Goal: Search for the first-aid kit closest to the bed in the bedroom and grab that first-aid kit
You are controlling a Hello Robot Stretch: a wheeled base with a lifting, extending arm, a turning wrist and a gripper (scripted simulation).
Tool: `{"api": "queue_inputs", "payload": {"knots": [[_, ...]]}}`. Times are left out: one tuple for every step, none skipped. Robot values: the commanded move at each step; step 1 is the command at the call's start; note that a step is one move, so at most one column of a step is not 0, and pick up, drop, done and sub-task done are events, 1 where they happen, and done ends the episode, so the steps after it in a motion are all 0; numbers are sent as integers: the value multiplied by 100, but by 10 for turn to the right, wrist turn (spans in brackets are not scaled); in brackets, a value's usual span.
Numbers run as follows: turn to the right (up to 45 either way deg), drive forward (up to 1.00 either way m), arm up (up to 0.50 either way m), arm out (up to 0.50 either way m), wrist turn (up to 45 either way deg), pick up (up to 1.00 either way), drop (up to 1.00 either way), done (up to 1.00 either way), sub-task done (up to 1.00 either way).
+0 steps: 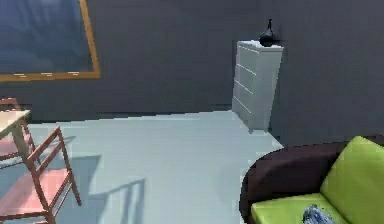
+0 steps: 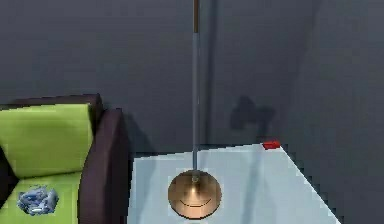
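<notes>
Where walls [image 1: 170, 60] meet, dresser [image 1: 257, 85], sofa [image 1: 350, 180], lamp [image 2: 195, 192]

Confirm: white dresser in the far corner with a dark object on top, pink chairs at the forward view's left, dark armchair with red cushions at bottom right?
Not quite. The armchair has green cushions, not red, as the forward view shows. The rest holds: the white dresser stands in the far corner with a dark object on top, and the pink chairs are at the left.
</notes>
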Motion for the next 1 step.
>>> {"api": "queue_inputs", "payload": {"knots": [[-450,0,0,0,0,0,0,0,0]]}}
